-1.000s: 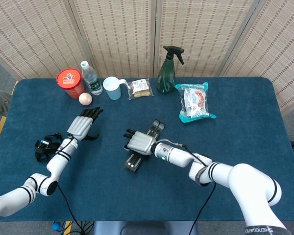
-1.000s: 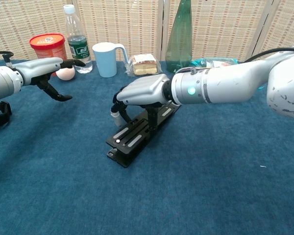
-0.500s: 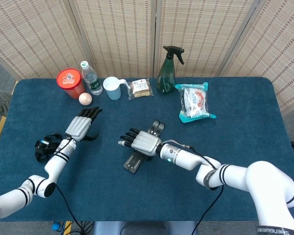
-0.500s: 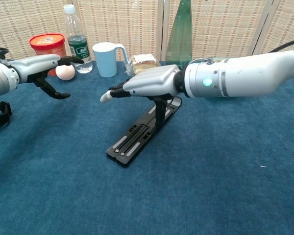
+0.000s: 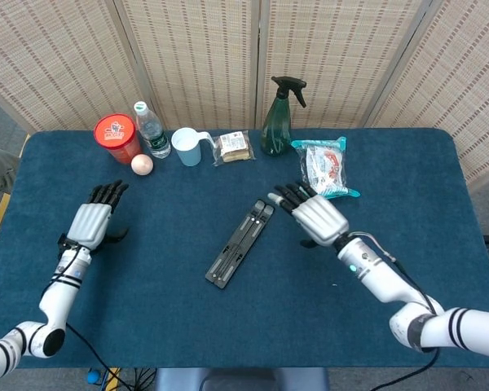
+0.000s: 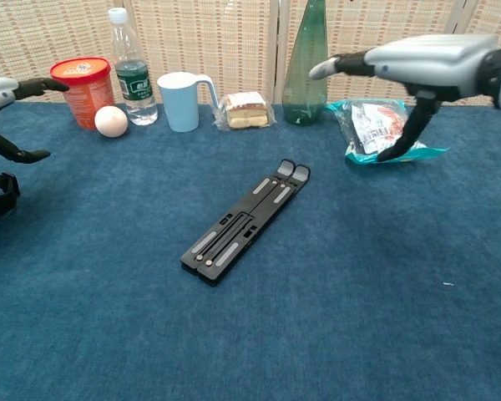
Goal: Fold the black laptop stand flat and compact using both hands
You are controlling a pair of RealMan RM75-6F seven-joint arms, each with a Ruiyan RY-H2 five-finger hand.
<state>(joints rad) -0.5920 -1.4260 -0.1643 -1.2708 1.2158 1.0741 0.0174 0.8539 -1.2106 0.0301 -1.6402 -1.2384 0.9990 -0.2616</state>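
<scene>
We see the laptop stand (image 5: 242, 244) lying flat on the table (image 5: 187, 326), between our hands. Our left hand (image 5: 90, 224) and right hand (image 5: 316, 216) hover spread, holding nothing, apart from it.

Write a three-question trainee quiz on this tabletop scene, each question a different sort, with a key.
1. True or false: the right robot hand is gripping the black laptop stand.
2. Which thing stands nearest the egg? A) red cup B) green spray bottle C) snack packet
3. Fill in: the laptop stand lies ____ on the blue table.

Key: 1 false, as both it and the left robot hand are open and clear of the stand. 2 A. 3 flat.
</scene>
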